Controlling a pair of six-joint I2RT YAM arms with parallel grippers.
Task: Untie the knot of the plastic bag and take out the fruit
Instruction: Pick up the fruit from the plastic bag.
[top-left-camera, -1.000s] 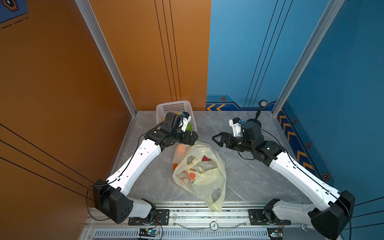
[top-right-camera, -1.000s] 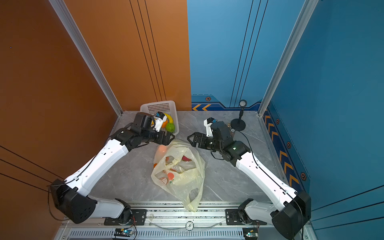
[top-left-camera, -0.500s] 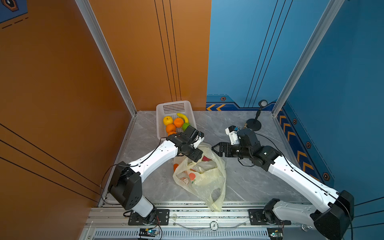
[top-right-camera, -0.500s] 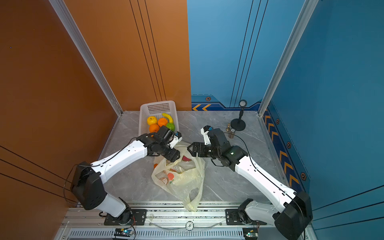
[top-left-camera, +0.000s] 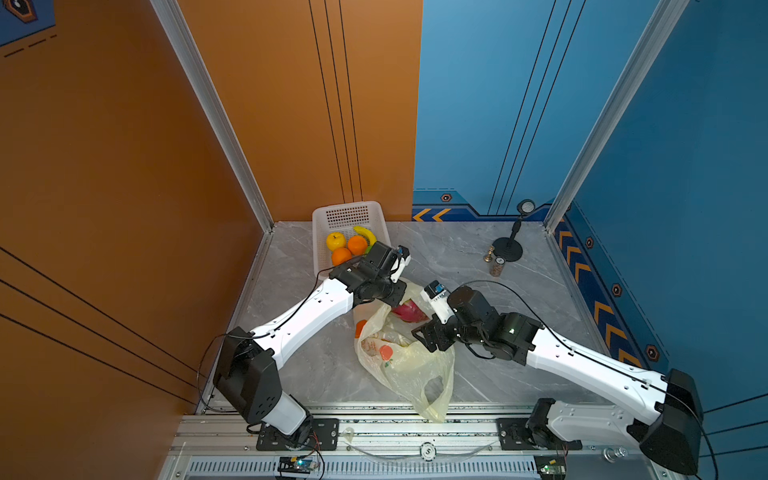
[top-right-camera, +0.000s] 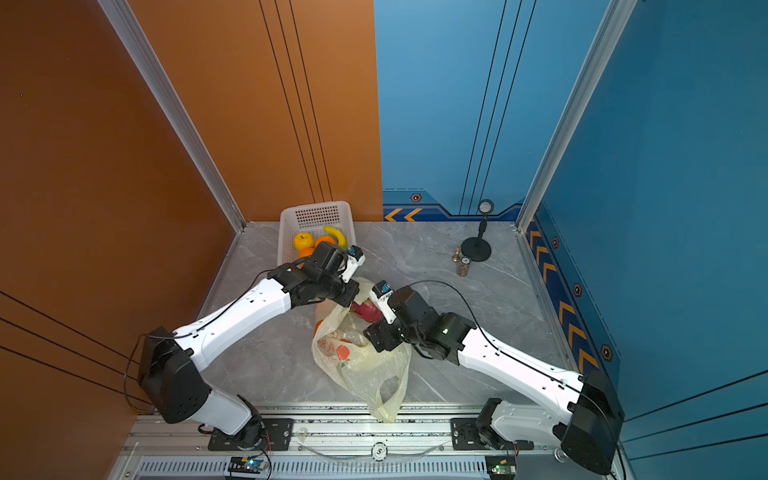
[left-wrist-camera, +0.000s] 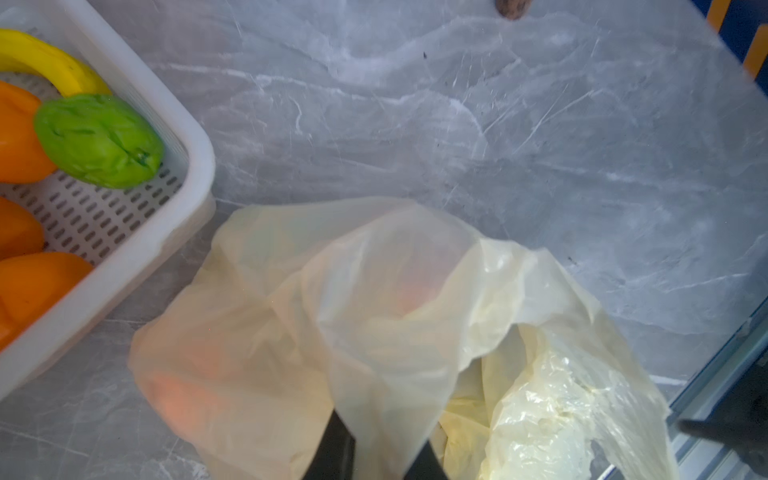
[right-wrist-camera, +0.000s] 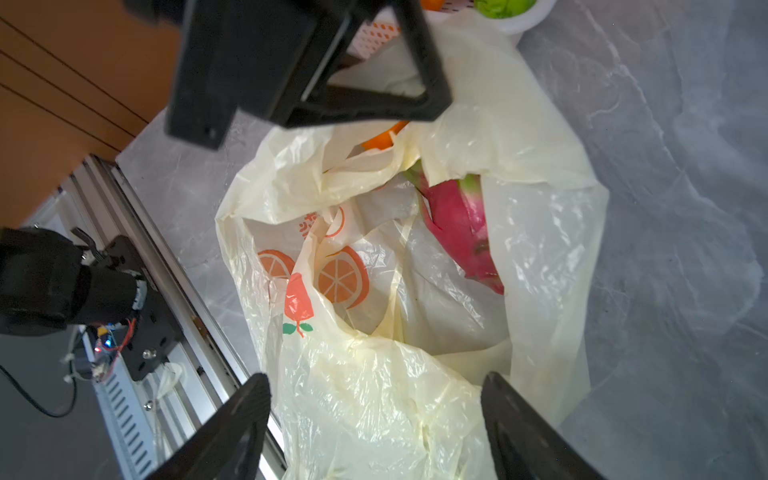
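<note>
Sprawling on the grey marble table (top-left-camera: 457, 257) between the two arms, the plastic bag (top-left-camera: 399, 357) is thin, crinkled, translucent pale yellow and printed with orange slices. Its mouth gapes on the side nearest the basket, and one handle loop trails toward the front rail. Most of its load is veiled by film. A pink dragon fruit (right-wrist-camera: 457, 224) with green tips shows only in part, a sliver of orange (right-wrist-camera: 382, 137) peeks out beneath the bag's upper rim, and the left wrist view gives only blurred orange patches through the plastic. The left gripper (left-wrist-camera: 378, 449) is pinched together on a fold of the bag's rim, its fingers cut off by the frame edge there and hidden under the wrist in both top views. The right gripper (right-wrist-camera: 376, 378) hangs over the bag with its fingers spread wide, gripping nothing. Just beside the bag, the white perforated basket (top-left-camera: 320, 232) holds a yellow round fruit (top-left-camera: 336, 241), three oranges, a banana (top-left-camera: 365, 233) and a green fruit (left-wrist-camera: 99, 141).
</note>
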